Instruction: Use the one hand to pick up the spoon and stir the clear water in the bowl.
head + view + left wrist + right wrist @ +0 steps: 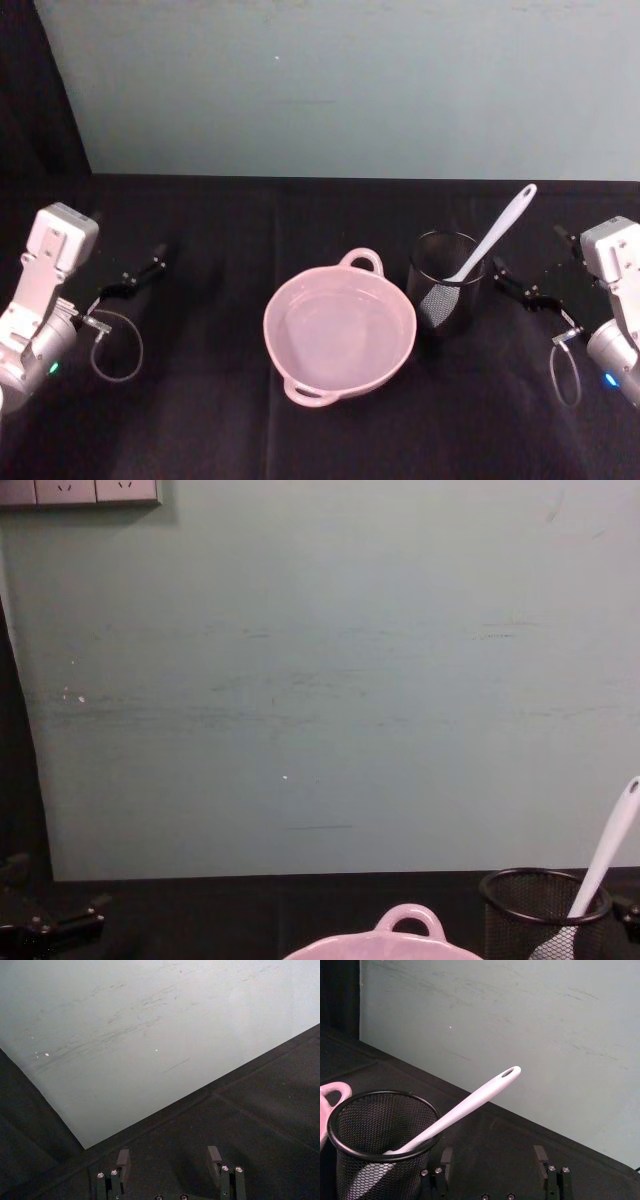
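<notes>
The white spoon (pixel 495 238) stands head-down in a black wire-mesh cup (pixel 446 279), its handle leaning up and to the right; the hole at its tip shows on the spoon (pixel 470 1101) in the right wrist view. The pale pink bowl (pixel 340 332) with clear water sits at the table's middle, just left of the cup. My right gripper (pixel 523 285) hovers open right of the cup, apart from the spoon, its fingers (pixel 446 1157) empty. My left gripper (pixel 138 273) rests open at the far left, nothing between its fingers (pixel 123 1160).
A black cloth covers the table (pixel 200 420). A pale green wall (pixel 340 90) stands close behind it. Cable loops hang from both wrists. In the chest view the bowl's rim (pixel 405 940) and the mesh cup (pixel 540 910) sit low at the right.
</notes>
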